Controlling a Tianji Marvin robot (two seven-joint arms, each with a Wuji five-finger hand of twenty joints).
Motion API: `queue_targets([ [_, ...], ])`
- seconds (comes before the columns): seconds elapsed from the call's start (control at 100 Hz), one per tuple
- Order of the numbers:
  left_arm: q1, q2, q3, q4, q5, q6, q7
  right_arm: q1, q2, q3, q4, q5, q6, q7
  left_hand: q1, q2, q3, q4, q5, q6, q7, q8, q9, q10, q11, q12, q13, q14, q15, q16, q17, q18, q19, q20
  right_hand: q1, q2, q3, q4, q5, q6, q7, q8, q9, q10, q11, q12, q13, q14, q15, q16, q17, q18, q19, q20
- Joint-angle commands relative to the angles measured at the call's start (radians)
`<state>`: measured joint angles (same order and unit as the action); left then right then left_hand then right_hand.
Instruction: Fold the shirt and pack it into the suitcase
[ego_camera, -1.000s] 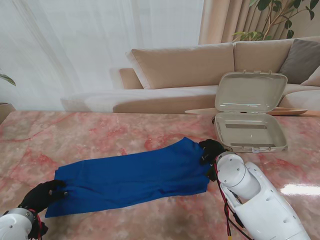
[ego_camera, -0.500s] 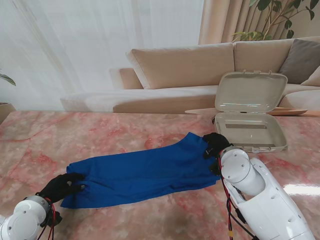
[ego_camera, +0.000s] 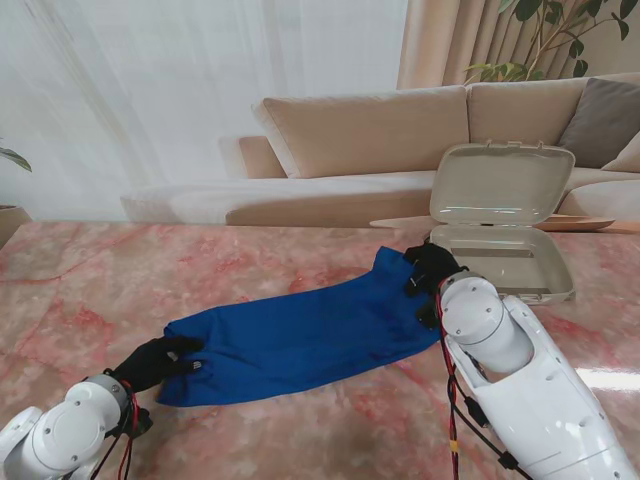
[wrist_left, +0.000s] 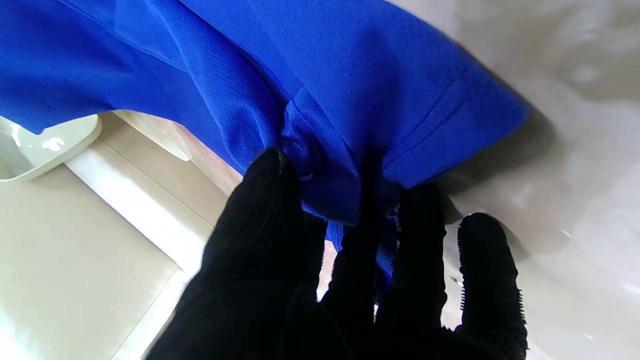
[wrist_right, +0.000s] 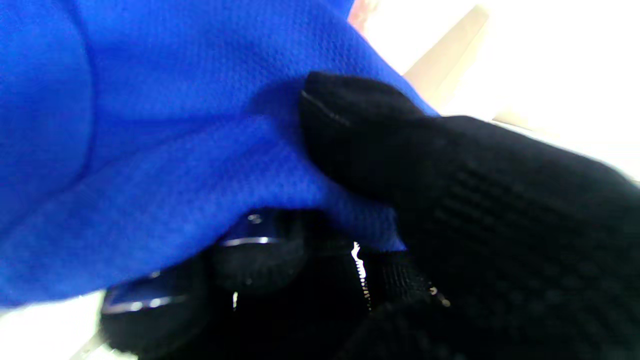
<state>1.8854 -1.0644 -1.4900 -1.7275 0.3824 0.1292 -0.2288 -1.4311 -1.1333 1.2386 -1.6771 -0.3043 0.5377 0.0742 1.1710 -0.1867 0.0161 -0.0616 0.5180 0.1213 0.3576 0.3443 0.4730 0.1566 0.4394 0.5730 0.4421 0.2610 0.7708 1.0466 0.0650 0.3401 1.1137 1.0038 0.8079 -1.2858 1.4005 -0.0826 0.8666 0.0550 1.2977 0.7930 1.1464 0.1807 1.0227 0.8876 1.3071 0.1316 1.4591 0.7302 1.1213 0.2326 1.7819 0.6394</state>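
Note:
A blue shirt (ego_camera: 310, 335) lies folded into a long band across the pink marble table (ego_camera: 150, 270), running from near left to far right. My left hand (ego_camera: 160, 362) in its black glove is part open on the shirt's near-left end; its wrist view shows the blue cloth (wrist_left: 350, 100) bunched between thumb and fingers (wrist_left: 420, 235). My right hand (ego_camera: 430, 270) is shut on the far-right end, right at the front edge of the open beige suitcase (ego_camera: 500, 265). Its wrist view shows the cloth (wrist_right: 150, 150) pinched under the thumb (wrist_right: 360, 130).
The suitcase lid (ego_camera: 503, 183) stands upright behind its tray. A beige sofa (ego_camera: 400, 130) and a potted plant (ego_camera: 550, 30) lie beyond the table's far edge. White curtains fill the back left.
Both hands have carried the shirt to the right and farther from me. The left end slid from the near-left corner toward the middle; the right end has reached the suitcase.

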Motion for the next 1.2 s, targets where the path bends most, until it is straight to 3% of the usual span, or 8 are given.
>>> queue_targets([
  [0.0, 0.012, -0.011, 0.028, 0.058, -0.002, 0.003, -0.026, 0.010, -0.012, -0.007, -0.018, 0.014, 0.008, 0.008, 0.005, 0.043, -0.030, 0.022, 0.003, 0.013, 0.001, 0.012, 0.030, 0.068, -0.023, -0.038, 0.010, 0.064, -0.190, -0.144, -0.006, 0.014, 0.030, 0.006, 0.054, -0.025, 0.137, -0.002, 0.010, -0.001, 0.048, 0.013, 0.072, 0.151, 0.066, -0.006, -0.002, -0.062, 0.032, -0.011, 0.052, -0.065, 0.124, -0.017],
  [0.47, -0.040, -0.014, 0.090, 0.110, -0.059, -0.025, -0.021, 0.075, -0.049, -0.099, -0.046, 0.119, 0.050, -0.053, 0.006, 0.043, -0.031, 0.022, 0.003, 0.015, 0.000, 0.011, 0.027, 0.085, -0.028, -0.041, 0.007, 0.065, -0.189, -0.145, -0.007, 0.012, 0.031, 0.006, 0.049, -0.008, 0.117, 0.010, 0.000, 0.000, 0.048, 0.014, 0.067, 0.151, 0.073, -0.015, 0.000, -0.067, 0.033, -0.007, 0.053, -0.077, 0.132, -0.025],
  [0.5, -0.041, -0.015, 0.092, 0.113, -0.062, -0.026, -0.020, 0.078, -0.052, -0.106, -0.048, 0.126, 0.051, -0.058, 0.007, 0.044, -0.030, 0.022, 0.003, 0.015, -0.001, 0.011, 0.028, 0.084, -0.028, -0.041, 0.007, 0.065, -0.189, -0.145, -0.007, 0.012, 0.031, 0.006, 0.050, -0.010, 0.117, 0.010, 0.001, -0.002, 0.047, 0.014, 0.068, 0.151, 0.074, -0.017, 0.000, -0.069, 0.032, -0.006, 0.063, -0.187, 0.191, 0.025],
  [0.56, -0.043, -0.015, 0.095, 0.115, -0.066, -0.028, -0.019, 0.082, -0.058, -0.120, -0.051, 0.141, 0.052, -0.071, 0.007, 0.043, -0.031, 0.022, 0.003, 0.013, 0.000, 0.011, 0.028, 0.086, -0.028, -0.041, 0.007, 0.064, -0.189, -0.145, -0.008, 0.012, 0.031, 0.006, 0.050, -0.010, 0.117, 0.009, 0.002, -0.002, 0.047, 0.014, 0.069, 0.150, 0.075, -0.018, 0.000, -0.067, 0.033, -0.004, 0.062, -0.206, 0.197, 0.049],
  [0.69, -0.047, -0.016, 0.100, 0.119, -0.072, -0.031, -0.018, 0.085, -0.069, -0.149, -0.060, 0.165, 0.046, -0.090, 0.006, 0.044, -0.031, 0.022, 0.003, 0.015, 0.001, 0.011, 0.028, 0.082, -0.026, -0.040, 0.006, 0.063, -0.188, -0.145, -0.008, 0.012, 0.031, 0.005, 0.047, -0.015, 0.119, 0.004, 0.005, -0.004, 0.047, 0.012, 0.071, 0.148, 0.075, -0.019, 0.000, -0.068, 0.033, -0.001, 0.056, -0.094, 0.122, 0.031],
  [0.81, -0.053, -0.016, 0.106, 0.124, -0.078, -0.034, -0.018, 0.086, -0.079, -0.174, -0.065, 0.185, 0.041, -0.110, 0.007, 0.044, -0.031, 0.022, 0.002, 0.014, 0.001, 0.012, 0.028, 0.070, -0.024, -0.039, 0.006, 0.063, -0.188, -0.145, -0.007, 0.012, 0.031, 0.005, 0.046, -0.015, 0.118, 0.002, 0.006, -0.004, 0.047, 0.011, 0.071, 0.148, 0.075, -0.019, 0.000, -0.068, 0.033, 0.000, 0.063, -0.163, 0.166, 0.036],
  [0.88, -0.057, -0.016, 0.111, 0.128, -0.082, -0.036, -0.018, 0.088, -0.086, -0.190, -0.066, 0.201, 0.041, -0.123, 0.008, 0.044, -0.031, 0.022, 0.002, 0.014, 0.002, 0.012, 0.027, 0.068, -0.023, -0.039, 0.006, 0.063, -0.188, -0.145, -0.007, 0.012, 0.031, 0.005, 0.047, -0.013, 0.115, 0.001, 0.005, -0.004, 0.047, 0.012, 0.070, 0.148, 0.075, -0.019, 0.000, -0.065, 0.032, 0.001, 0.054, -0.089, 0.116, 0.022],
  [1.19, -0.068, -0.018, 0.128, 0.140, -0.095, -0.043, -0.015, 0.124, -0.129, -0.274, -0.035, 0.276, 0.049, -0.189, 0.009, 0.043, -0.031, 0.022, 0.003, 0.015, 0.003, 0.012, 0.026, 0.077, -0.023, -0.040, 0.006, 0.063, -0.187, -0.145, -0.007, 0.010, 0.032, 0.005, 0.048, 0.006, 0.100, 0.002, -0.003, -0.004, 0.042, 0.011, 0.059, 0.151, 0.070, -0.018, 0.000, -0.056, 0.025, 0.002, 0.054, -0.077, 0.125, -0.012],
])
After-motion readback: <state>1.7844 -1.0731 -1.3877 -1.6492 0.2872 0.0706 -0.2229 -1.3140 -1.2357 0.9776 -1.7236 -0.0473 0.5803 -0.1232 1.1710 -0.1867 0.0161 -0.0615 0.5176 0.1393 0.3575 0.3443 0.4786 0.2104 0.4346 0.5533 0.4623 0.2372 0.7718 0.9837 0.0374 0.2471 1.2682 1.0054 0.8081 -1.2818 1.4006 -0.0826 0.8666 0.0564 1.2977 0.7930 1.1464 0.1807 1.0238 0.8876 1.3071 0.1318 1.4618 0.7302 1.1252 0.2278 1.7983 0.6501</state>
